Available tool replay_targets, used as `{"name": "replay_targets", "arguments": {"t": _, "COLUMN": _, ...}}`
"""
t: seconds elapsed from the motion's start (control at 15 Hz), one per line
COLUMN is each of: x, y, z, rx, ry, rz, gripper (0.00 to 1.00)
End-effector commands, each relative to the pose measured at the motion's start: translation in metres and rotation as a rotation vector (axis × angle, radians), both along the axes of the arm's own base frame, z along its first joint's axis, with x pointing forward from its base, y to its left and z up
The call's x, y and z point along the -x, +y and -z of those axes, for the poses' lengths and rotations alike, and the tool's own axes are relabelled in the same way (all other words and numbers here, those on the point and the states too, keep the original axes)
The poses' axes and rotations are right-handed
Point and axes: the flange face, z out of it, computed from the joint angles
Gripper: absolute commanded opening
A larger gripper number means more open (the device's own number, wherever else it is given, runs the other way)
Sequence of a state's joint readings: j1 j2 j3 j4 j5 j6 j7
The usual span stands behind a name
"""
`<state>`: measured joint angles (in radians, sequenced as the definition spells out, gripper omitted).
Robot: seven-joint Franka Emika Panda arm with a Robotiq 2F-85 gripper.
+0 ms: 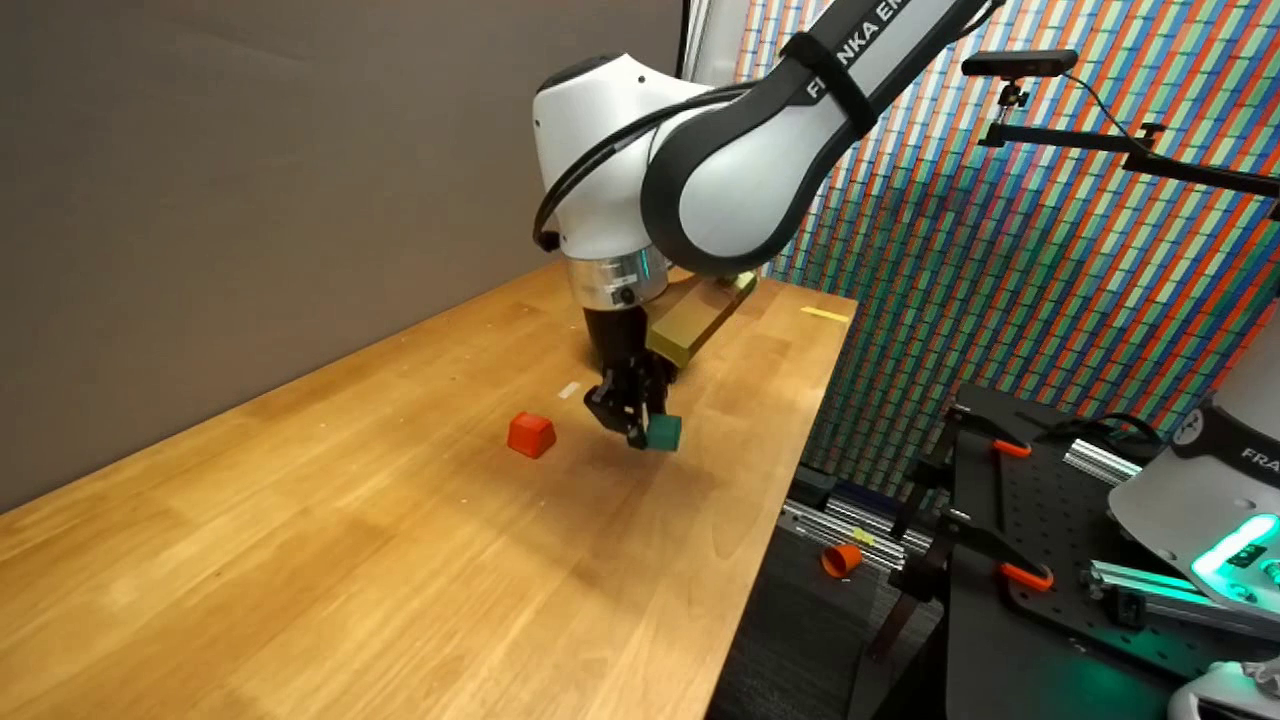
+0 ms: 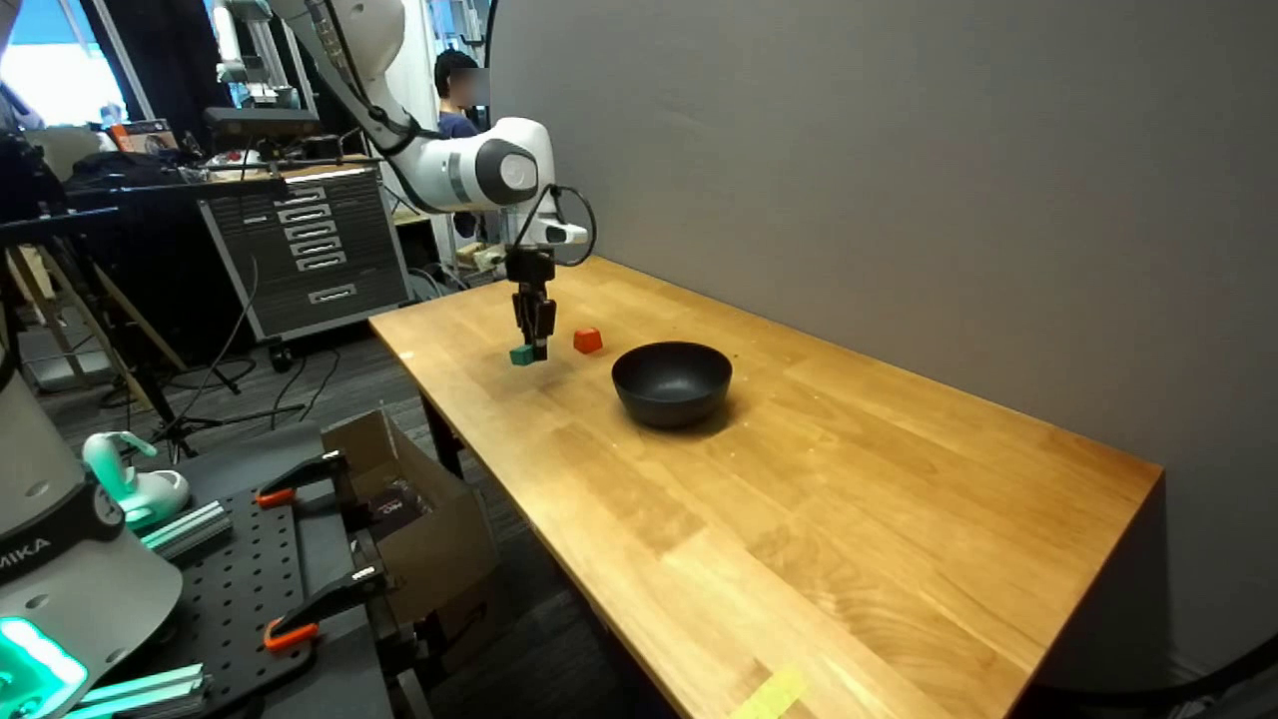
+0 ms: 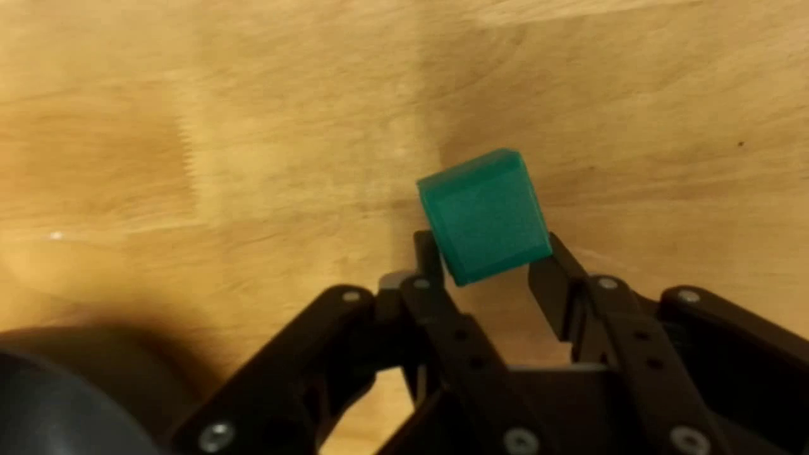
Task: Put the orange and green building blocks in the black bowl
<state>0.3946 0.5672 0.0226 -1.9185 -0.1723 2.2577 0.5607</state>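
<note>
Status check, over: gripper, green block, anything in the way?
Gripper shut on green block. Block looks lifted off table. Orange block resting on table, apparently off the path to black bowl.

- Table (image 1: pixel 360 570): long, light-brown wood, joined planks, patches of darker grain.
- Black bowl (image 2: pixel 664 407): upright, mouth up, standing directly on the wood, set in from both long edges. Wrist view catches only part, lower left corner.
- Orange block (image 2: pixel 587 342): reddish, sides tapering, resting on the wood near the bowl, apart from it. Seen in both exterior views.
- Yellow tape (image 1: pixel 825 314): short flat strip, close to a table corner in an exterior view.
- Pale scrap (image 1: pixel 568 390): small, lying flat near the orange block; material unclear.
- Specks (image 3: pixel 55 235): few, light, scattered; too small to identify.
</note>
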Motion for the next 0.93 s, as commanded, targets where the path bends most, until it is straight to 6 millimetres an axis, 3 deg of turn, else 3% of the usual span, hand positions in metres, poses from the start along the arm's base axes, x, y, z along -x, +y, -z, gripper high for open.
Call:
{"name": "replay_targets", "arguments": {"t": 0.0, "x": -0.022, "y": -0.041, "z": -0.058, "rx": 0.139, "ry": -0.099, "rz": 0.010, "gripper": 0.15}}
{"name": "replay_targets", "arguments": {"t": 0.27, "x": -0.056, "y": -0.092, "z": -0.091, "rx": 0.277, "ry": -0.210, "rz": 0.019, "gripper": 0.15}}
{"name": "replay_targets", "arguments": {"t": 0.53, "x": -0.075, "y": -0.114, "z": -0.089, "rx": 0.335, "ry": -0.261, "rz": 0.028, "gripper": 0.15}}
{"name": "replay_targets", "arguments": {"t": 0.6, "x": -0.077, "y": -0.115, "z": -0.086, "rx": 0.341, "ry": -0.261, "rz": 0.031, "gripper": 0.25}}
{"name": "replay_targets", "arguments": {"t": 0.67, "x": -0.079, "y": -0.115, "z": -0.082, "rx": 0.345, "ry": -0.263, "rz": 0.029, "gripper": 0.65}}
{"name": "replay_targets", "arguments": {"t": 0.73, "x": -0.081, "y": -0.115, "z": -0.079, "rx": 0.352, "ry": -0.265, "rz": 0.028, "gripper": 0.66}}
{"name": "replay_targets", "arguments": {"t": 0.87, "x": -0.084, "y": -0.111, "z": -0.074, "rx": 0.343, "ry": -0.261, "rz": 0.032, "gripper": 0.80}}
